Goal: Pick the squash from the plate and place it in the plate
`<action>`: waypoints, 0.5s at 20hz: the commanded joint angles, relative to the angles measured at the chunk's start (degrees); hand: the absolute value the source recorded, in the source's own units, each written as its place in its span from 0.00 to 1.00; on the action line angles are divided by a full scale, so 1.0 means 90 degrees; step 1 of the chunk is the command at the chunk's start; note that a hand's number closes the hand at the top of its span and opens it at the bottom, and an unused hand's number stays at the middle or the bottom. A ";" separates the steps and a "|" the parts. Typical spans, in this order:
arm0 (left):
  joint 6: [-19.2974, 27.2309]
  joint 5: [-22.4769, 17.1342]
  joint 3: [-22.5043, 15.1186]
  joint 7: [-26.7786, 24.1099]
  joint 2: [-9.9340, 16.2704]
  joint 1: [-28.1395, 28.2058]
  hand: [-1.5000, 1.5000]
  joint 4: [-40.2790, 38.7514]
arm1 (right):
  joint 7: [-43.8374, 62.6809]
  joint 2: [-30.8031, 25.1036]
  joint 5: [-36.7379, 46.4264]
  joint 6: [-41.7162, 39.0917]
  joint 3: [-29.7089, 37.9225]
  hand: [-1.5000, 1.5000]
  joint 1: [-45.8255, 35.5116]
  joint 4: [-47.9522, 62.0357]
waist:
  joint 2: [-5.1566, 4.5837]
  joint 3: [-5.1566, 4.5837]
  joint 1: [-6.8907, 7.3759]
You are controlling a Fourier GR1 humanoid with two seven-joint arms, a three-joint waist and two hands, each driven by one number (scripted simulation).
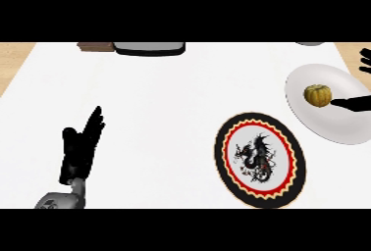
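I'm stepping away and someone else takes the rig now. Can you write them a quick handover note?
Left robot hand: open, resting at the lower left of the counter, holding nothing.
Right robot hand: at the right edge, a finger reaching to the squash; no grasp visible, rest of the hand mostly out of view.
Squash: on the white plate, upright.
Patterned plate: nothing on it, left of and nearer than the white one.
Done: approach only. Left: grasp, lift, place on the patterned plate.

Bright, even light; shadows faint, perhaps slightly soft overall.
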State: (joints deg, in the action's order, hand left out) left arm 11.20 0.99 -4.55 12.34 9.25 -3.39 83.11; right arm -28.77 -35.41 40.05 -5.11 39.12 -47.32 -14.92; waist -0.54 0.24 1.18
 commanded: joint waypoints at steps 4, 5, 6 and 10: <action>-0.0055 0.0022 -0.0003 0.0036 0.0022 0.0093 0.50 0.0104 | -0.0732 -0.0650 -0.1064 -0.1281 0.0889 0.00 0.0386 0.0339 | -0.0019 -0.0001 0.0025; 0.0129 0.0097 0.0021 0.0199 -0.0076 -0.0113 0.50 0.0051 | -0.0629 -0.0797 -0.1115 -0.1508 0.0908 0.00 0.0367 0.0393 | -0.0019 -0.0003 0.0014; -0.0131 -0.0026 0.0157 -0.0044 0.0094 -0.0145 0.50 -0.0219 | -0.0972 -0.0649 -0.1110 -0.1431 0.0893 0.00 0.0602 0.0439 | -0.0049 0.0001 0.0050; -0.0006 0.0206 -0.0184 0.0107 -0.0015 0.0497 0.50 0.0591 | -0.1222 -0.0607 -0.1160 -0.1634 0.0779 0.00 0.0841 0.0421 | -0.0003 -0.0002 0.0078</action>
State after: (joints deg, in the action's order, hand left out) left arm 10.71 1.37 -4.60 13.16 9.28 -2.72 84.64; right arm -36.34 -40.43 30.89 -17.03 45.99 -42.87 -11.43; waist -0.77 0.22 1.81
